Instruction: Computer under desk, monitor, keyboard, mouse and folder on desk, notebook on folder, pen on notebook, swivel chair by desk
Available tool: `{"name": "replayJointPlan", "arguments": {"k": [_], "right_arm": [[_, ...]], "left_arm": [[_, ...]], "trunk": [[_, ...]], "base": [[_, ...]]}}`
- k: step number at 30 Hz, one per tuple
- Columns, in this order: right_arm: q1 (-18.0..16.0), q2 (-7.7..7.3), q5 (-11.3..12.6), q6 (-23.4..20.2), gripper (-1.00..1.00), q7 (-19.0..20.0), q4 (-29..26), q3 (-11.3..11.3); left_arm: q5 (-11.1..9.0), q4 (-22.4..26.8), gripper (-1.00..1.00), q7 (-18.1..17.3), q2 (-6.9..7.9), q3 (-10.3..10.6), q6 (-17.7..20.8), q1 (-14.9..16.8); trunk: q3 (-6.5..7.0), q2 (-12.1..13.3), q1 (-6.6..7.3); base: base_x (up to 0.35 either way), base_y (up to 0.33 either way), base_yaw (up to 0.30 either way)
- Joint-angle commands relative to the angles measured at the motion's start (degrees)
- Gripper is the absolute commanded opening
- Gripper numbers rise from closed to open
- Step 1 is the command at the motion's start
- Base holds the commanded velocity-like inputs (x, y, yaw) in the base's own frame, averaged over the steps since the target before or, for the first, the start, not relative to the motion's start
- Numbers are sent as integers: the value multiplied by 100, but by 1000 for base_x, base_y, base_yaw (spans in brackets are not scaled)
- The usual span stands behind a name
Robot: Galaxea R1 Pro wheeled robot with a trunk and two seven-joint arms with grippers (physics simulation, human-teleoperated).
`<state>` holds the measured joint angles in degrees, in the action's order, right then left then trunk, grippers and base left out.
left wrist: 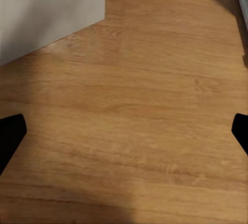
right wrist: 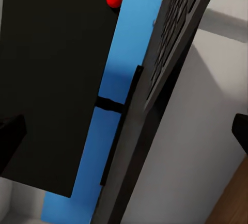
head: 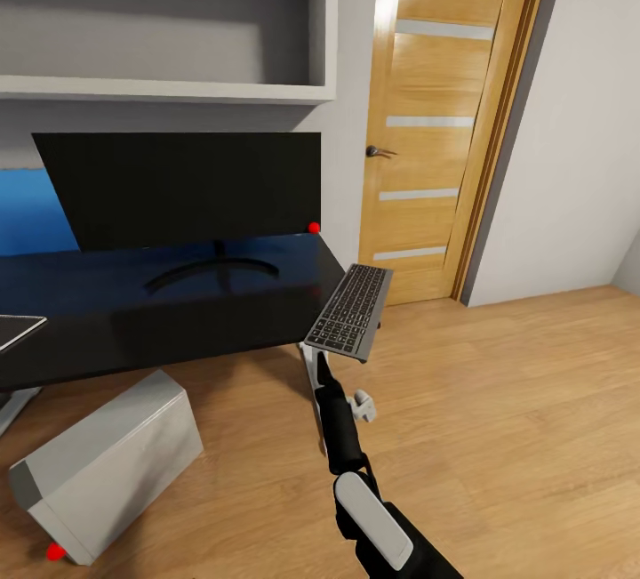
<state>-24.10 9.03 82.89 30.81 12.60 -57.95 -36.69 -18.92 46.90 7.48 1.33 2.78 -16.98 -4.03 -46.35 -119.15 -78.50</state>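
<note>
While the right arm reaches forward in the head view, its right gripper (head: 313, 357) is open by the near end of the keyboard, the jaws spread wide and not gripping it, and the keyboard rests on the right end of the desk (head: 133, 321), partly jutting out over the edge of the black surface. Seen from the right wrist camera, the keyboard (right wrist: 155, 95) runs edge-on between the two dark fingertips (right wrist: 10, 141), with the monitor (right wrist: 57, 84) and the desk's blue back panel (right wrist: 111, 79) behind it. On the surface stands the monitor (head: 187, 188), a wide black screen on a slim curved stand, a red dot at its lower right corner, its screen leaning so that the left edge slants. Below the front edge of the desk the computer (head: 107, 463), a light grey tower, lies tipped on the wooden floor (head: 498, 437), a red dot at its near lower corner. From the left wrist camera, the left gripper (left wrist: 124, 133) points down at bare floor, its jaws released and spread wide, the dark fingertips (left wrist: 10, 136) at either margin holding nothing, with a corner of the grey computer (left wrist: 46, 12) beyond. A wooden door (head: 444, 116) stands closed to the right of the desk, and a grey wall shelf (head: 169, 85) hangs above the monitor
</note>
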Motion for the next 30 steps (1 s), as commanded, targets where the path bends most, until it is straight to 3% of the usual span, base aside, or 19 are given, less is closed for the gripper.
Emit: {"name": "replayJointPlan", "arguments": {"k": [1,10,30], "right_arm": [[-7,0,61,30,100,34,6,-15],[-7,11,61,-7,100,15,206,404],[-6,9,56,-5,100,14,223,418]], "left_arm": [[-29,8,100,43,7,29,-15,-2],[-24,12,100,46,7,29,-15,-2],[-25,9,100,40,13,29,-15,-2]], "trunk": [[-4,-2,0],[-4,-2,0],[-4,-2,0]], "base": [[0,0,0],[60,0,0],[96,24,0]]}}
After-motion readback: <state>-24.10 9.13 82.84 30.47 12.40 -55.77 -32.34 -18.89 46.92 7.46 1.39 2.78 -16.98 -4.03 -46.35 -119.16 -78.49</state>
